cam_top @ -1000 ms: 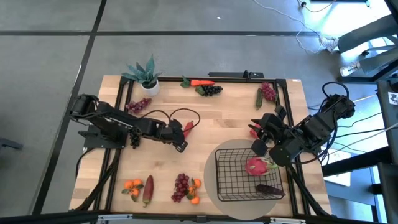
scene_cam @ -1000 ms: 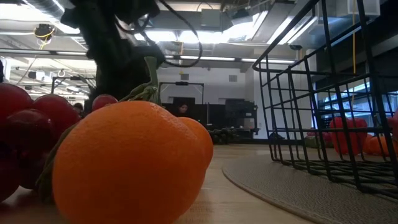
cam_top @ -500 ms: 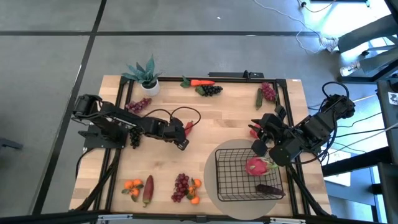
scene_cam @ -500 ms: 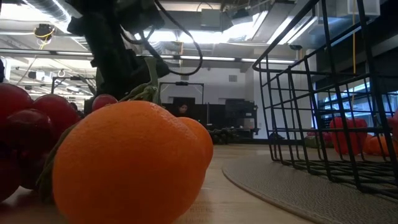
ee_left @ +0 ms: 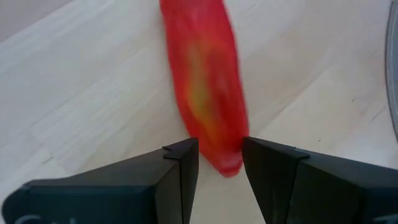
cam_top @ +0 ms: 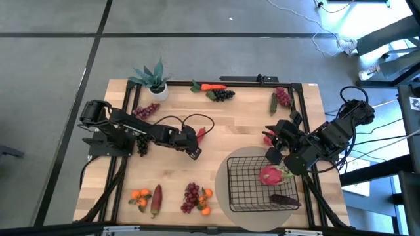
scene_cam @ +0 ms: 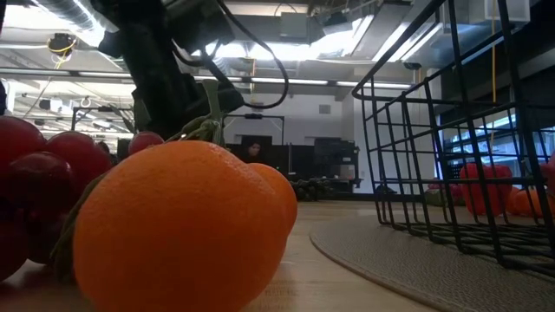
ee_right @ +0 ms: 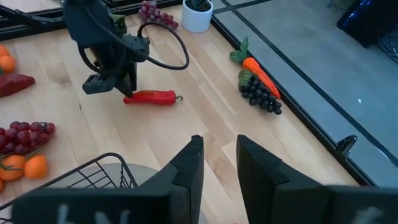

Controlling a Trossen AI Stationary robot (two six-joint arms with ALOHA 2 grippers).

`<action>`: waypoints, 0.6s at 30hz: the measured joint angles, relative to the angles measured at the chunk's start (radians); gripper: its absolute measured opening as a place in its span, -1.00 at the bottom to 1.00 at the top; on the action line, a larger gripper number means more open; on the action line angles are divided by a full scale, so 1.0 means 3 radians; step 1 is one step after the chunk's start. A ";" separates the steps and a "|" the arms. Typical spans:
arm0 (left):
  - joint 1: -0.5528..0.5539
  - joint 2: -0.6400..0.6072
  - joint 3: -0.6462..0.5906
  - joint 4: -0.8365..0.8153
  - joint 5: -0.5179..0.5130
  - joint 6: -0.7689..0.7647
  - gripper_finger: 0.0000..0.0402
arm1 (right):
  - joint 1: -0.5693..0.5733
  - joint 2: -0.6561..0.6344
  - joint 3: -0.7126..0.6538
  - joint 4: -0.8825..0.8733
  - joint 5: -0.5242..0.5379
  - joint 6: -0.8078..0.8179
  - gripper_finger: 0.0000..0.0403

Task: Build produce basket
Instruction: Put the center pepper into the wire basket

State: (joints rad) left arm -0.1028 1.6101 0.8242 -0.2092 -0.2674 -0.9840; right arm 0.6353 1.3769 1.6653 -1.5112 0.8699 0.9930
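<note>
While the left gripper (ee_left: 219, 163) stands with its two fingers spread apart, the tip of the red pepper (ee_left: 205, 81) lies in the gap between them, the pads on either side and not yet pressed in. The pepper rests flat on the wooden table (cam_top: 243, 124), near the middle and well apart from the basket (cam_top: 261, 187), with its stalk end pointing away from the arm.

It looks like a light, hollow toy with a smooth, glossy skin, so it should lift easily but could squirt out of a hard pinch on its tapered tip. A grip further along, on the thicker middle of the body and across its narrow width, would probably hold steadier than one at the end.

Over by the table's right edge, the right gripper (ee_right: 216, 163) waits empty, its fingers only slightly parted with a narrow gap between them, just beside the basket. That basket sits on a round grey mat (cam_top: 226, 172) and already holds a pink dragon fruit (cam_top: 272, 174) and a dark purple eggplant (cam_top: 283, 198). More produce lies scattered: a carrot (cam_top: 213, 86) and black grapes (cam_top: 222, 95) at the far edge, red grapes (cam_top: 191, 196) and oranges (cam_top: 139, 195) along the near edge.
</note>
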 joint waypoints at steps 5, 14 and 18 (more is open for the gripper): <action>0.0000 -0.0001 0.0000 0.0009 0.0104 0.0000 -0.44 | 0.0000 0.0001 0.0000 0.0000 0.0000 -0.0016 -0.60; 0.0000 0.0007 0.0000 0.0006 0.0048 -0.0003 -0.44 | 0.0000 0.0000 0.0001 0.0000 0.0000 -0.0022 -0.60; 0.0000 0.0010 0.0000 0.0008 0.0033 -0.0016 -0.44 | 0.0000 0.0000 0.0001 0.0000 -0.0004 -0.0023 -0.60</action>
State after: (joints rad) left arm -0.1028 1.6130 0.8242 -0.2070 -0.2575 -0.9887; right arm 0.6353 1.3769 1.6657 -1.5112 0.8688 0.9860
